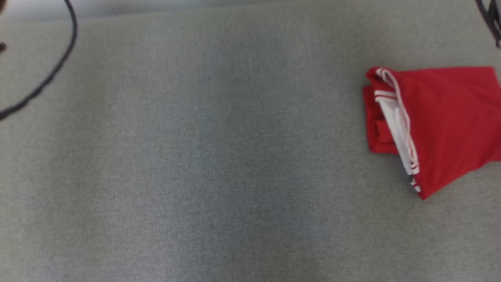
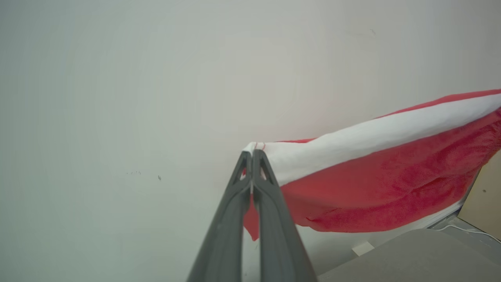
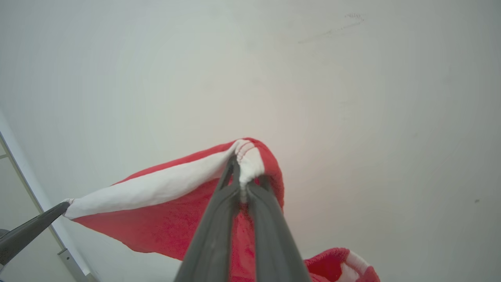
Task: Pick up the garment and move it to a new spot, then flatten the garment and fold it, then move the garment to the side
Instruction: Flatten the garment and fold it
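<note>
The left gripper [image 2: 252, 153] and right gripper [image 3: 240, 172] each pinch a white-edged corner of the red-and-white garment [image 2: 372, 184], fingers pressed together on the cloth. It hangs stretched between them before a pale wall [image 2: 156, 78]. A folded red garment [image 1: 446, 125] lies on the grey table [image 1: 195, 156], at its right side.

My right gripper [image 3: 246, 175] pinches the white hem [image 3: 156, 190] of the red fleecy fabric garment [image 3: 172, 229], bunched at its tips. The hem stretches across to my left gripper [image 3: 59, 208] (lower left of my view), pale wall [image 3: 352, 98] behind.
</note>
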Controlling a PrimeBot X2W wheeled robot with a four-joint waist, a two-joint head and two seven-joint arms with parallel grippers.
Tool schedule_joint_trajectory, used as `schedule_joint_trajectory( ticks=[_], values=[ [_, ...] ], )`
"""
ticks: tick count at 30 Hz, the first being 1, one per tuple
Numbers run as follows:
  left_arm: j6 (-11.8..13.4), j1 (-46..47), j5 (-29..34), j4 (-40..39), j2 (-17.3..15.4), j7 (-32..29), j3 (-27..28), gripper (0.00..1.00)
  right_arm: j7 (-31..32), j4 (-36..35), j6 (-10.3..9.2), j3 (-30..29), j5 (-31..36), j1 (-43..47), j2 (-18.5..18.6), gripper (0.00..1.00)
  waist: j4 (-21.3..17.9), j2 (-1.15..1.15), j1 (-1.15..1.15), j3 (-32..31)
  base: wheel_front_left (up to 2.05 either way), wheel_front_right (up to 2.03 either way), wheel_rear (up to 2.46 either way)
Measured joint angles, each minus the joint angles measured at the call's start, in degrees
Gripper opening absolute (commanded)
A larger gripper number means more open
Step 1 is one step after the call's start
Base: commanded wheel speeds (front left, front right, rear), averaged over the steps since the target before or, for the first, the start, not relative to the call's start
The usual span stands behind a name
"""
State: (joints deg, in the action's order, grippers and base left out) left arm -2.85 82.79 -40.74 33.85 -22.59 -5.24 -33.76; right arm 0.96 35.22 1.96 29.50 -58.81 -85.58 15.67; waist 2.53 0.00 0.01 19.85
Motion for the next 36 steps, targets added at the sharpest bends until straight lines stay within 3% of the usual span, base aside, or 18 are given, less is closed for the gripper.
schedule_joint_trajectory(
  ticks=[4, 7, 11, 15, 21, 29, 36],
  values=[
    [-0.67, -6.11, -0.83, 2.22, 1.18, 2.98, -0.09, 0.00, -1.67, 1.78, 3.39, 3.53, 1.03, 7.10, 0.94, 0.00, 0.49, 0.01, 0.01, 3.08, 0.00, 0.00, 0.00],
    [-0.69, -15.75, -1.04, 3.79, 2.01, 5.09, -1.86, 0.00, -3.69, 3.07, 4.14, 4.89, 1.19, 17.59, 1.53, 0.00, 1.07, 0.02, 0.02, 4.30, 0.00, 0.00, 0.00],
    [-0.62, -28.29, -3.28, 5.22, 5.91, 8.55, -3.75, 0.00, -7.53, 2.63, 5.10, 5.34, -0.79, 32.44, 4.43, 0.00, 1.55, 0.01, -0.01, 3.20, 0.00, 0.00, 0.00],
    [-0.07, -36.28, -3.81, 5.92, 8.25, 11.12, -5.32, 0.00, -10.29, 2.52, 5.11, 5.55, -2.22, 41.74, 5.30, 0.00, 1.54, 0.01, -0.01, 1.04, 0.00, 0.00, 0.00],
    [0.87, -43.30, -3.56, 6.88, 8.06, 14.15, -6.43, 0.00, -12.37, 0.66, 5.20, 7.70, -4.36, 52.18, 4.49, 0.00, 1.78, 0.00, -0.03, -3.12, 0.00, 0.00, 0.00],
    [1.31, -48.51, -3.48, 7.05, 8.11, 15.67, -7.86, 0.00, -12.67, -3.32, 5.19, 11.00, -5.27, 57.56, 4.80, 0.00, 2.91, 0.00, -0.03, -8.18, 0.00, 0.00, 0.00],
    [1.55, -56.25, -3.59, 6.97, 8.58, 16.17, -9.39, 0.00, -12.90, -4.65, 5.19, 14.64, -4.27, 63.21, 8.36, 0.00, 4.62, 0.00, -0.03, -12.84, 0.00, 0.00, 0.00]
  ],
)
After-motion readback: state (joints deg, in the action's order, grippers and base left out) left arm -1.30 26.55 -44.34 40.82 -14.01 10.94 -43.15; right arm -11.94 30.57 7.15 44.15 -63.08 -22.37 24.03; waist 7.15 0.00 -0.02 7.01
